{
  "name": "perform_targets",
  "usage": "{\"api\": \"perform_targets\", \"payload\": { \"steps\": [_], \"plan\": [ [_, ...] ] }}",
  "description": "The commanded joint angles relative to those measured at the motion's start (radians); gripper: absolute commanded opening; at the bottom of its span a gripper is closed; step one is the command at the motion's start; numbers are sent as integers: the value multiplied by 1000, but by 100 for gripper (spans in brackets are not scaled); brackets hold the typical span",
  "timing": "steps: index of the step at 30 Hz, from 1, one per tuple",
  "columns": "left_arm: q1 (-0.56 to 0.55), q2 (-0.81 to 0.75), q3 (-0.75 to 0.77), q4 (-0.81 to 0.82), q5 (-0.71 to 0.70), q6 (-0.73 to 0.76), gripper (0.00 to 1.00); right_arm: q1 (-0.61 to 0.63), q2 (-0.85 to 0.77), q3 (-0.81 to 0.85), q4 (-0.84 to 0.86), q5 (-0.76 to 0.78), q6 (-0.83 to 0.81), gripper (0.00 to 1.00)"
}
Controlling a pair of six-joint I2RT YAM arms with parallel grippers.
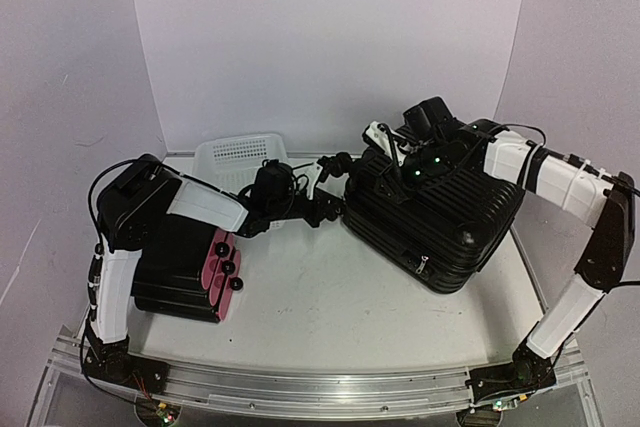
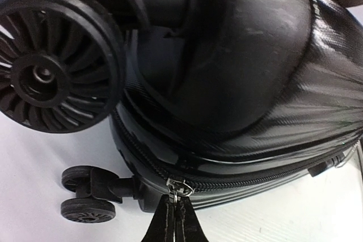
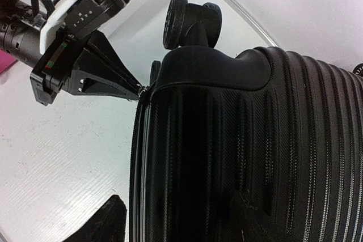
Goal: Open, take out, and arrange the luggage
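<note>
— Where's the luggage [image 1: 440,222] sitting?

— Lying flat on the right half of the bench [image 1: 320,317], turned at an angle. The lid is shut, so its inside is out of sight. It's a big black hard shell, glossy, with ridges running across the top and a fine woven-looking grain. It has rounded corner caps, a zip along the seam and black spoked wheels [image 2: 54,55] at its left end.

— And the arms?

— The left jaws are together, their fingertips [image 2: 164,222] pinched on the little metal zipper pull [image 2: 179,187] at the case's left corner. The right jaws stand apart above the lid, one finger [image 3: 99,225] out past the seam side, the other over the ribs. Whether they touch the shell I cannot tell.

— Anything else out?

— A white plastic basket [image 1: 240,149] at the far side, left of the luggage, its wall full of small holes. The arm hides most of its inside. Near left, under the left arm, there's a smaller case [image 1: 180,277], smooth and black. Its pink side carries round black knobs [image 1: 228,267], and it sits well apart from the luggage.
</note>
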Motion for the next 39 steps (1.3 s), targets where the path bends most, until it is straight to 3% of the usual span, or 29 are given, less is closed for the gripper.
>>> {"api": "perform_targets", "payload": {
  "steps": [1,7,12,15,19,22,26,31,39],
  "plan": [
    [119,-22,81,-120,-218,-31,0,-85,77,-120,-338,142,48,63],
    [162,16,174,-202,-250,-109,0,-89,74,-126,-339,87,37,60],
    [180,28,251,-310,-356,-161,0,-88,76,-128,-338,72,30,59],
    [183,13,239,-309,-262,-159,0,-88,70,-119,-346,96,43,58],
    [133,5,249,-306,-85,-121,0,-79,54,-30,-393,117,108,67],
    [68,-10,249,-305,-33,-121,0,-64,42,66,-442,123,164,75],
    [-23,-24,247,-301,-31,-145,0,-64,-6,143,-466,49,229,84],
    [-120,-49,194,-263,-94,-159,0,-62,-14,183,-465,-2,230,88],
    [-122,-28,135,-211,-141,-89,12,-31,37,214,-456,7,214,88]
  ]
}}
